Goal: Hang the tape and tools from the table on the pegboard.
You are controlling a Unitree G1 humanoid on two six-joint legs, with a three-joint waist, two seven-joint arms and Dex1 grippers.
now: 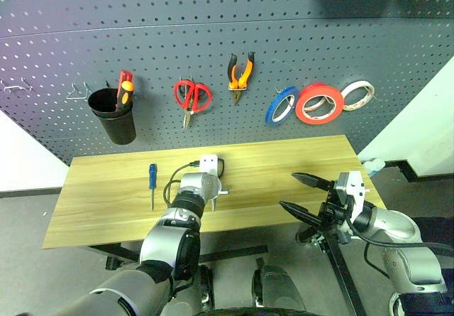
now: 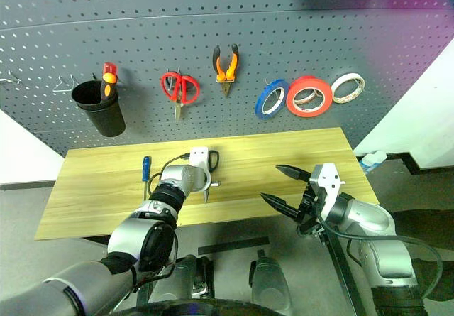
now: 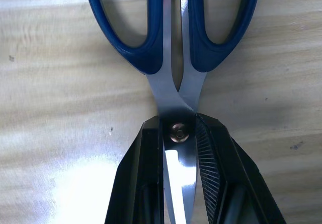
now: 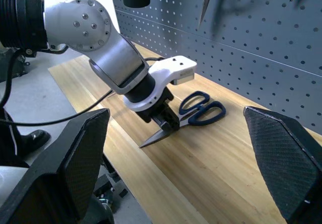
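The dark blue-handled scissors (image 3: 177,43) lie on the light wooden table (image 1: 284,160), and my left gripper (image 3: 177,129) is shut on them at the pivot screw, handles pointing toward the pegboard (image 1: 213,25). A slim blue-handled screwdriver (image 1: 152,181) lies on the table to the left of that hand. The orange-and-black pliers (image 1: 240,74) and the orange-red tape (image 1: 319,104) hang on the pegboard. My right gripper (image 1: 289,190) hovers open and empty near the table's front right.
On the pegboard also hang red-handled scissors (image 1: 191,97), a blue tape ring (image 1: 281,106), a pale clear ring (image 1: 357,95) and a black cup (image 1: 117,121) holding a red-and-yellow screwdriver (image 1: 125,89). Bare wire hooks (image 1: 78,92) stand at the far left.
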